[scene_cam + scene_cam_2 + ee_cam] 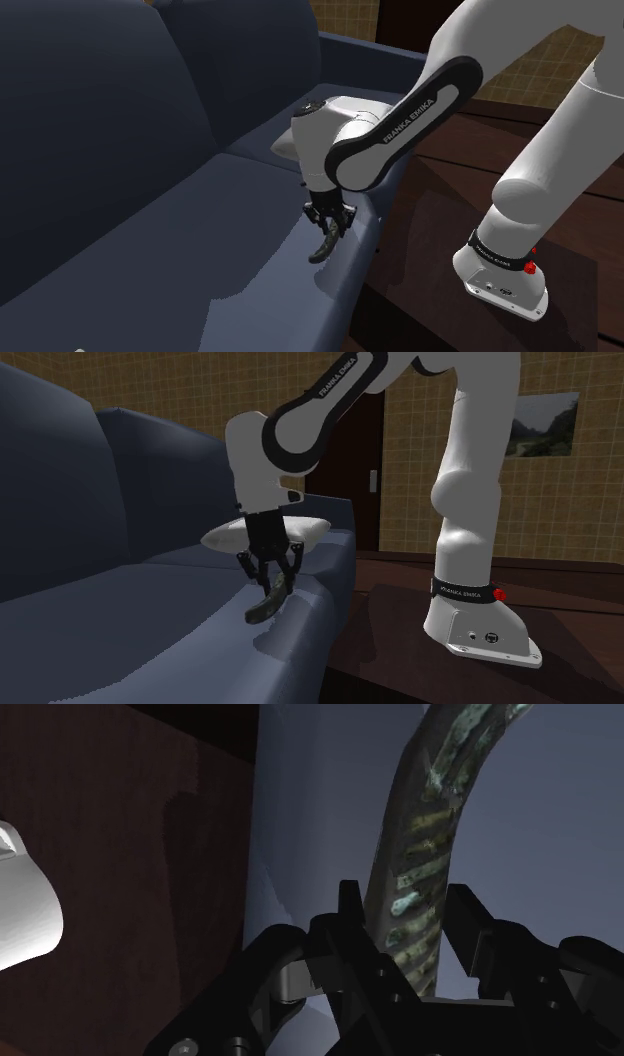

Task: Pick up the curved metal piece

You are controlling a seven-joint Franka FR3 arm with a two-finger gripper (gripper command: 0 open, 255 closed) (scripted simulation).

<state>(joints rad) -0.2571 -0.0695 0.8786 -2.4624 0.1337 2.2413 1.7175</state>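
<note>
Yellowish patterned walls and a dark door [352,472] are seen behind a dark blue sofa [150,230], which takes up the left and centre of the shoulder view. A white pillow [225,537] is laid on the seat toward the far armrest. The end effector [330,222] is held just above the front edge of the seat cushion, at the middle of the shoulder view, pointing down. In the wrist view its two black fingers [348,919] are seen pressed against either side of the curved metal piece [430,814], so the piece is judged to be gripped. The piece [323,245] is a dark, ribbed, arched strip. Its upper end is clasped in the end effector [272,577], and its long axis runs down and away from the fingertips, bending toward the lower left in the second exterior view [266,602]. Its lower tip is seen at or just above the cushion; whether contact is made there cannot be told. Though the piece curves off to one side below the end effector, a straight upward lift is judged to be what the pickup needs next. The off-centre weight of the long arc could let it pivot between the fingers.
</note>
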